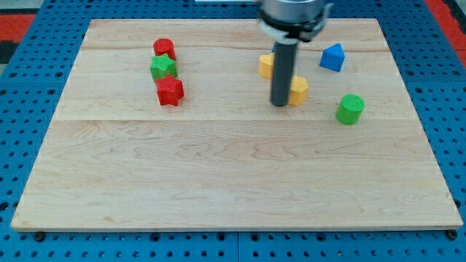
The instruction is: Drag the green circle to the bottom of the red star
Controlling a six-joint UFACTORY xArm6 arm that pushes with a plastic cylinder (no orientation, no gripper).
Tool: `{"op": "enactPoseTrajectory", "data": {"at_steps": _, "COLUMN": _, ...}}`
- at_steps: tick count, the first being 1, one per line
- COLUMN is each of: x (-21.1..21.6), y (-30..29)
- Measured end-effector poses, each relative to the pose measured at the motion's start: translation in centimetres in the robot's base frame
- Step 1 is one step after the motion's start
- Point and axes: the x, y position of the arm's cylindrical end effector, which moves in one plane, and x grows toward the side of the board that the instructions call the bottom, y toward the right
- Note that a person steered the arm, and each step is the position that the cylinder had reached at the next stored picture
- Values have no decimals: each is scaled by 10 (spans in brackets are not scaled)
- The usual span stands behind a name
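My tip (280, 104) is at the lower end of the dark rod, which stands upright in the upper middle of the wooden board (233, 182); it is a plain rod, so there is nothing on it to open or close, and it holds nothing. The tip is just beside a yellow block (299, 89) on its right, perhaps touching it, but I cannot tell for sure. Another yellow block (266, 65) is partly hidden behind the rod, higher up. The green circle (350, 109) lies to the view's right of the tip, a little lower, apart from it. The red star (170, 91) is far at the view's left, with a green star (163, 68) touching it above and a red block (164, 49) on top of this column. A blue block (332, 57) is near the view's upper right.
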Motion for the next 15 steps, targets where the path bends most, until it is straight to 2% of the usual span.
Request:
{"op": "enactPoseTrajectory", "data": {"at_steps": 2, "x": -10, "y": 59}}
{"op": "enactPoseTrajectory", "data": {"at_steps": 3, "x": -10, "y": 110}}
{"op": "enactPoseTrajectory", "data": {"at_steps": 4, "x": 9, "y": 134}}
{"op": "enactPoseTrajectory", "data": {"at_steps": 5, "x": 47, "y": 91}}
{"op": "enactPoseTrajectory", "data": {"at_steps": 6, "x": 46, "y": 40}}
{"op": "enactPoseTrajectory", "data": {"at_steps": 8, "x": 3, "y": -6}}
{"op": "enactPoseTrajectory", "data": {"at_steps": 10, "x": -7, "y": -91}}
{"op": "enactPoseTrajectory", "data": {"at_steps": 11, "x": -30, "y": -107}}
{"op": "enactPoseTrajectory", "data": {"at_steps": 13, "x": -26, "y": -138}}
{"op": "enactPoseTrajectory", "data": {"at_steps": 15, "x": -17, "y": -140}}
